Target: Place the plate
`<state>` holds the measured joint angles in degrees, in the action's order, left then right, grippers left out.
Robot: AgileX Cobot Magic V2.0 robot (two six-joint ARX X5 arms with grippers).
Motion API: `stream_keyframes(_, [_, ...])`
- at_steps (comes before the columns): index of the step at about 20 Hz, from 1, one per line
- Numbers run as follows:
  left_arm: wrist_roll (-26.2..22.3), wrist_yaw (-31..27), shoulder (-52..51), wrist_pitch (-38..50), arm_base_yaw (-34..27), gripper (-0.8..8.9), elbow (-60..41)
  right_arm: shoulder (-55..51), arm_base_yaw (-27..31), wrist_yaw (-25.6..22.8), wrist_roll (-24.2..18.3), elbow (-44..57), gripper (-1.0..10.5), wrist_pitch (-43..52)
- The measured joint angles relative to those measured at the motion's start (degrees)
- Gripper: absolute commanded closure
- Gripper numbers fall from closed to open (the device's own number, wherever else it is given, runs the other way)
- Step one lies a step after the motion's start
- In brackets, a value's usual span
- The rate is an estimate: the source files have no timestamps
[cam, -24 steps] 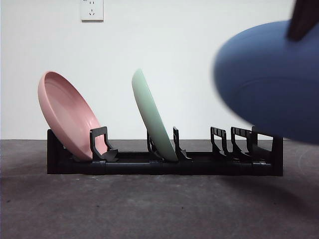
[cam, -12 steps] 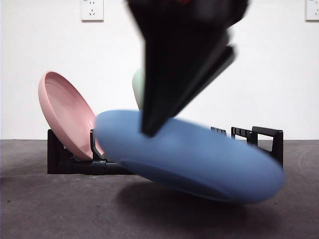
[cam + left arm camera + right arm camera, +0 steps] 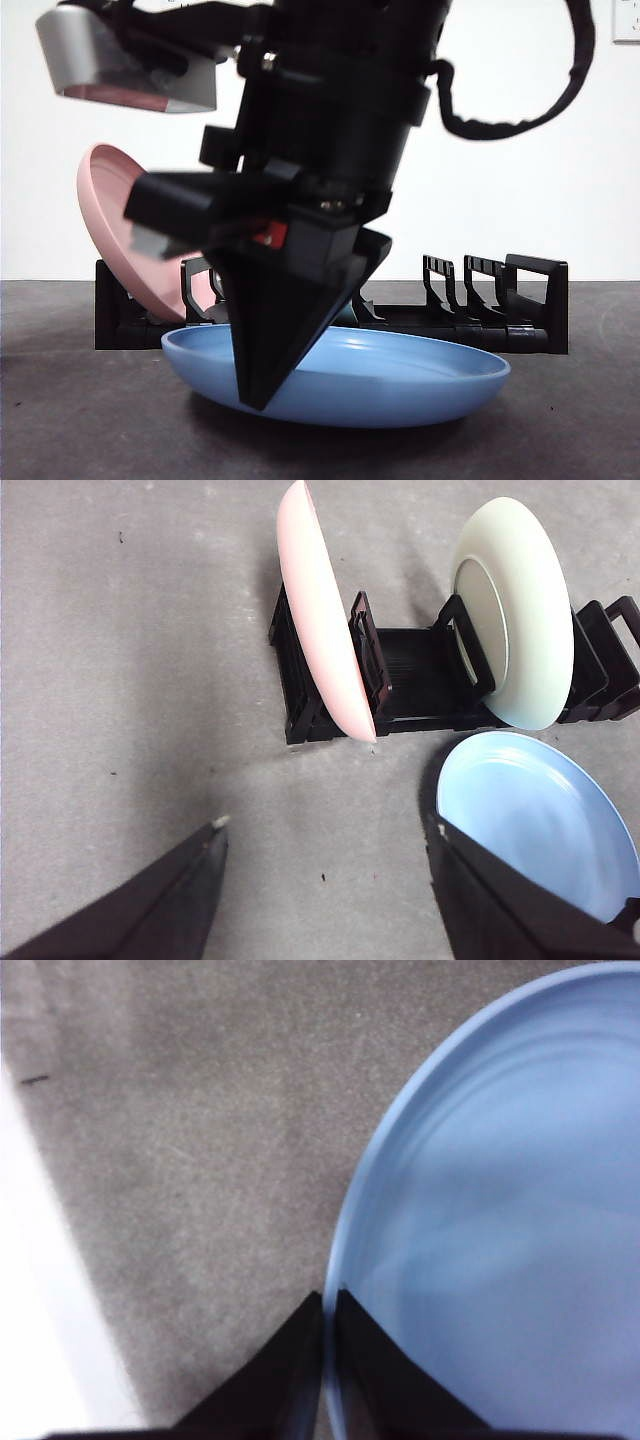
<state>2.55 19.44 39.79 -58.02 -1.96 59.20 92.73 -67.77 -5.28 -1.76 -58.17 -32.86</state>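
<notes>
Plate (image 3: 400,375) of pale blue, shallow and round with a smooth raised rim, sits low on the grey table (image 3: 80,420) just in front of the black rack (image 3: 520,300), its bowl facing up and its left side tipped slightly higher. In the left wrist view the same blue plate (image 3: 540,820) shows a glossy, clean inside.

Going from the left of the front view: a pink plate (image 3: 125,235) leans in the rack's first slot, tilted away from the others. A pale green plate (image 3: 515,610) stands further along the rack; from the front the arm hides it. The slots at the rack's right end hold nothing.

The right gripper (image 3: 262,395) comes down from above as a big dark wedge, its tip on the blue plate's near left rim. In the right wrist view the right gripper (image 3: 328,1305) has its two jaws pressed together over that thin rim, one inside and one outside.

The left gripper (image 3: 325,865) hangs above the table beside the rack, jaws spread wide and holding nothing.
</notes>
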Motion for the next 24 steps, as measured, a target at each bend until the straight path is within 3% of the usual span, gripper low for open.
stream_keyframes(4, [0.0,0.0,0.0,0.0,0.0,5.01,0.0,1.29,0.07,2.58,-0.28,0.0,7.8,-0.02])
stream_keyframes(6, [0.0,0.0,0.0,0.0,0.0,5.01,0.0,1.38,-0.04,3.41,0.39,0.0,7.7,0.15])
stream_keyframes(10, [0.04,0.0,0.02,0.2,0.17,5.0,0.0,-0.74,0.81,10.91,5.64,-2.93,6.2,-2.86])
stream_keyframes(13, [2.99,0.0,1.6,1.2,0.5,4.42,0.66,-7.58,2.19,12.2,9.2,-10.29,6.2,-10.25])
stream_keyframes(19, [8.33,-1.86,14.51,2.51,3.32,4.4,11.28,-19.15,7.19,5.49,14.34,-19.78,6.2,-26.8])
stream_keyframes(24, [9.05,-16.9,29.94,-1.7,12.63,4.42,25.16,-25.83,9.25,-0.39,15.65,-20.48,6.2,-28.09])
